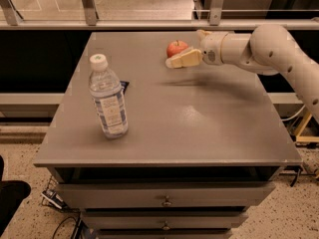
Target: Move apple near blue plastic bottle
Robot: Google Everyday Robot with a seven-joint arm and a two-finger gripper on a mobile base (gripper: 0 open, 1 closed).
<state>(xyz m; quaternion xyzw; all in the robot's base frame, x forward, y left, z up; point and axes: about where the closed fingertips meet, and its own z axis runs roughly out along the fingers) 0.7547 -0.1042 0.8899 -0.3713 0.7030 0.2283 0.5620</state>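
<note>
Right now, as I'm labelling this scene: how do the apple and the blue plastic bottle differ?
The apple is small, round and red; the blue plastic bottle is tall, clear and white-capped. The apple sits far back beside the gripper; the blue plastic bottle stands upright front left, away from it. Both rest on the grey table.

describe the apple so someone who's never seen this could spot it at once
Look at the grey table, near the middle of its far edge. The apple sits there, right beside the gripper. It is the only small, round, red thing; the bottle is tall and clear.
</note>
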